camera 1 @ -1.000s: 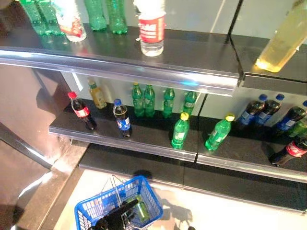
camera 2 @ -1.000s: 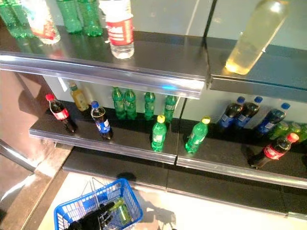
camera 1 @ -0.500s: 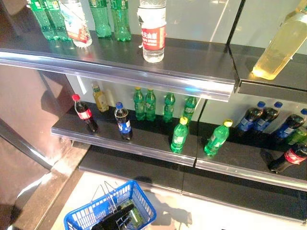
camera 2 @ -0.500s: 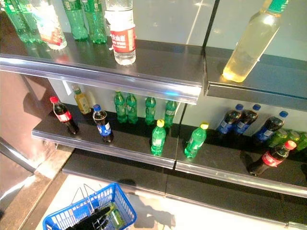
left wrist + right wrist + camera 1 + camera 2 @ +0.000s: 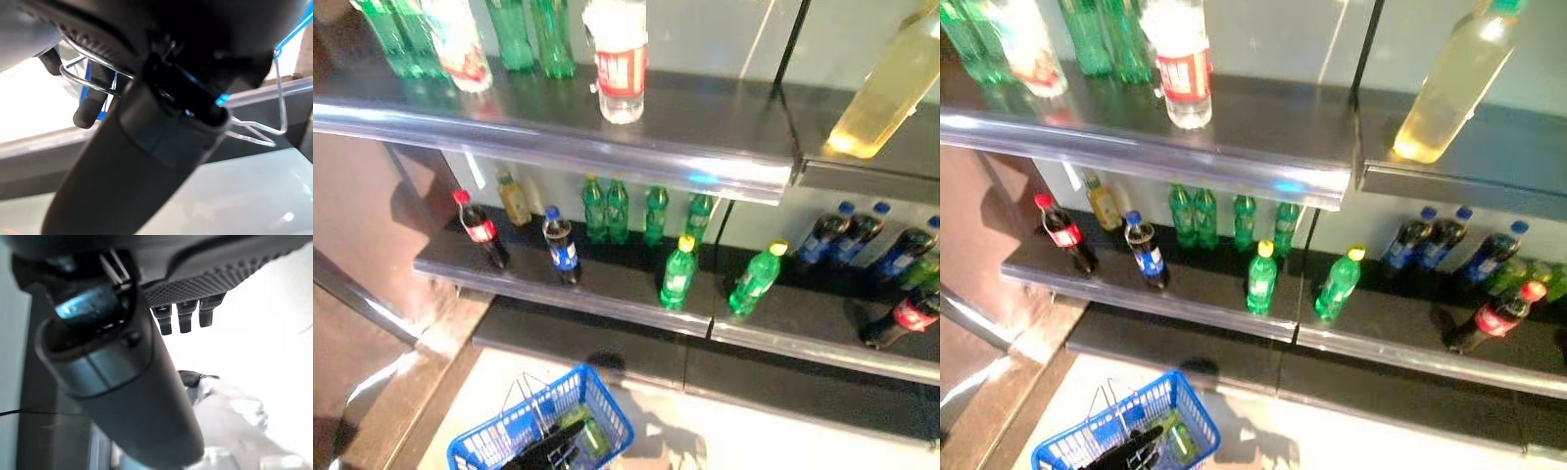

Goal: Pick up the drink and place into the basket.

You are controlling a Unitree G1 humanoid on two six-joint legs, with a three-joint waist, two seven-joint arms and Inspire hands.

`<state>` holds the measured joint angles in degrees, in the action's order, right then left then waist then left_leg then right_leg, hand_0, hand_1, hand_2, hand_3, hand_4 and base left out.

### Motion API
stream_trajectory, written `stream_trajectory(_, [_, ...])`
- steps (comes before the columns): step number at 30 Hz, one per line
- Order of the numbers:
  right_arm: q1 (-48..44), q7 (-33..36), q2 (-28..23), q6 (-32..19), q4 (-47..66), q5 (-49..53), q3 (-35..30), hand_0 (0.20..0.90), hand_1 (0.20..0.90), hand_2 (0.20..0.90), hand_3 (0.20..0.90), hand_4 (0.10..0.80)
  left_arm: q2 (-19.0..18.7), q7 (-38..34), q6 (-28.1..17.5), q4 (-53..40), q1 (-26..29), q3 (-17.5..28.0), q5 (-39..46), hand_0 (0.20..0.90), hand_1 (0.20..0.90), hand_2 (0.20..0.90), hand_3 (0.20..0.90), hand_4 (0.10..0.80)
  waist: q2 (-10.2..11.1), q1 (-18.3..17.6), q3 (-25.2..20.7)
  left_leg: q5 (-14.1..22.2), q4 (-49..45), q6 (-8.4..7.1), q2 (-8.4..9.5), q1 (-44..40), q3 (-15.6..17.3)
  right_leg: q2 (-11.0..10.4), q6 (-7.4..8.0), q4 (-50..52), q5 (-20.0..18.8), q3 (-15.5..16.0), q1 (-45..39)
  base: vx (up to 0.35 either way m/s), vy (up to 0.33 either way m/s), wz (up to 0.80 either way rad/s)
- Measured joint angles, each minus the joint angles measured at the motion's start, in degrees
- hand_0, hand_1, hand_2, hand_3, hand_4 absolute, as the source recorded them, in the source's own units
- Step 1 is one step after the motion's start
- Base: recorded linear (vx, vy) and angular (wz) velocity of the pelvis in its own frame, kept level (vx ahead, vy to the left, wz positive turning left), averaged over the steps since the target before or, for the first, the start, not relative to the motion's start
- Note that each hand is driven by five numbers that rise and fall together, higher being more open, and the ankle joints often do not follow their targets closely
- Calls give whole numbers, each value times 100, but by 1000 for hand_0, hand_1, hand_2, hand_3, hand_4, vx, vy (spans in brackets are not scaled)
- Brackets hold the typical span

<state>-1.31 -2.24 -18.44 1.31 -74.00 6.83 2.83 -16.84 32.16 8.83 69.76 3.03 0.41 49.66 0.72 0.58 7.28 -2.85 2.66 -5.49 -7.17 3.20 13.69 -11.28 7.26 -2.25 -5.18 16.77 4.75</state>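
Observation:
The blue basket (image 5: 607,411) hangs low at the left in front of the shelves. My left hand (image 5: 553,450) is shut on its thin wire handles (image 5: 93,83), with its fingers (image 5: 90,105) curled round them. A green drink (image 5: 592,436) lies inside the basket. My right hand (image 5: 205,269) shows in the right wrist view with its fingers (image 5: 181,316) relaxed and nothing in it. On the lower shelf stand two green bottles with yellow caps (image 5: 677,274) (image 5: 756,279), a dark bottle with a blue cap (image 5: 560,245) and a cola bottle with a red cap (image 5: 480,230).
The upper shelf (image 5: 705,147) carries a clear bottle with a red label (image 5: 621,64), green bottles at the left and a tall yellow bottle (image 5: 886,88). More green bottles (image 5: 626,206) stand at the back of the lower shelf, with dark bottles (image 5: 862,235) at the right. Pale floor (image 5: 783,441) lies below.
The whole picture has shifted a little as the camera moved. The basket still hangs from my left hand with the green drink in it.

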Motion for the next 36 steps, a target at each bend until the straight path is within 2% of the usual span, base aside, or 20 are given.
stream_trajectory(3, [-548, 23, -86, -7, -101, 144, 35, 900, 900, 900, 900, 800, 7, -9, -116, 2, 568, -98, 148, 300, 300, 300, 200, 100, -80, 21, 642, 29, -562, 71, 1, 633, -27, -53, -53, 420, 11, -20, 533, -271, -25, 7])
stream_trajectory(4, [-833, 40, -125, -52, -104, 290, 39, 900, 900, 900, 900, 800, -26, -11, -173, -26, 906, -187, 284, 300, 300, 300, 200, 100, -115, 44, 970, 136, -1011, 100, -23, 1001, -55, -99, -104, 815, 128, -48, 864, -129, 5, 3])
stream_trajectory(6, [-1215, 89, -315, -201, -74, 483, 0, 900, 900, 900, 900, 800, -68, -20, -187, -157, 1242, -201, 511, 300, 300, 300, 200, 100, -121, 71, 1375, 434, -1625, 97, -110, 1351, -63, -178, -159, 1523, 379, -178, 1315, -148, 40, -10])
stream_trajectory(7, [-1277, 93, -348, -238, -69, 508, -2, 900, 900, 900, 900, 800, -79, -21, -186, -162, 1293, -206, 540, 300, 300, 300, 200, 100, -110, 61, 1429, 504, -1778, 106, -120, 1433, -68, -204, -167, 1698, 468, -205, 1406, -99, 41, -13])
stream_trajectory(9, [-1378, 107, -458, -464, 54, 711, -4, 900, 900, 900, 900, 800, -113, -32, -291, -318, 1378, -305, 788, 300, 300, 300, 200, 100, -35, 50, 1606, 868, -2513, 157, -172, 1845, -112, -361, -221, 2546, 855, -375, 1915, -60, 31, -5])
stream_trajectory(10, [-1381, 125, -477, -526, 90, 736, -8, 900, 900, 900, 900, 800, -119, -34, -316, -334, 1435, -306, 809, 300, 300, 300, 200, 100, -34, 46, 1662, 914, -2649, 160, -185, 1917, -133, -395, -222, 2692, 908, -425, 1984, -76, 40, -2])
stream_trajectory(15, [-1340, 92, -457, -1144, 597, 1123, 12, 900, 900, 900, 900, 800, -170, -73, -429, -582, 1446, -397, 920, 300, 300, 300, 200, 100, -8, 71, 1742, 1178, -3374, 178, -239, 2431, -213, -494, -255, 3399, 1150, -519, 2529, -47, -4, -2])
stream_trajectory(18, [-1211, 63, -460, -1264, 1607, 1293, 184, 900, 900, 900, 900, 800, -181, -216, -445, -771, 1404, -396, 1051, 300, 300, 300, 200, 100, 20, 76, 1759, 1260, -3567, 166, -272, 2525, -237, -495, -274, 3637, 1259, -594, 2656, -23, -38, -1])
stream_trajectory(22, [-1139, 78, -612, -1391, 3490, 1308, 631, 900, 900, 900, 900, 800, -187, -313, -471, -1058, 1272, -402, 1144, 300, 300, 300, 200, 100, 58, 70, 1779, 1277, -3665, 119, -343, 2599, -324, -464, -333, 3807, 1340, -553, 2718, -6, -17, 1])
stream_trajectory(23, [-1121, 86, -705, -1426, 4025, 1121, 656, 900, 900, 900, 900, 800, -188, -342, -469, -1204, 1182, -407, 1147, 300, 300, 300, 200, 100, 63, 68, 1779, 1274, -3665, 110, -345, 2598, -343, -460, -318, 3830, 1352, -543, 2716, -2, -2, 6])
stream_trajectory(25, [-1172, 88, -784, -1537, 4240, 988, 653, 900, 900, 900, 900, 800, -187, -344, -475, -1247, 1149, -407, 1159, 300, 300, 300, 200, 100, 66, 69, 1778, 1269, -3660, 102, -352, 2597, -359, -461, -323, 3832, 1355, -511, 2701, -2, 1, 6])
stream_trajectory(27, [-1110, 164, -985, -1466, 4828, 459, 655, 900, 900, 900, 900, 800, -188, -351, -542, -1310, 1059, -406, 1286, 300, 300, 300, 200, 100, 92, 62, 1791, 1264, -3645, 95, -346, 2596, -379, -474, -320, 3835, 1359, -473, 2675, -3, 0, 7])
stream_trajectory(30, [-978, 157, -1215, -1622, 5570, -206, 691, 900, 900, 900, 900, 800, -263, -388, -575, -1363, 999, -402, 1505, 300, 300, 300, 200, 100, 174, 51, 1820, 1259, -3646, 87, -346, 2591, -391, -476, -316, 3826, 1366, -459, 2657, 0, 0, 0])
stream_trajectory(36, [-989, 115, -1561, -1818, 6669, -484, 882, 900, 900, 900, 900, 800, -268, -388, -707, -1193, 1009, -390, 1602, 300, 300, 300, 200, 100, 248, 54, 1858, 1257, -3640, 85, -344, 2585, -423, -477, -315, 3818, 1369, -435, 2621, 3, 3, 2])
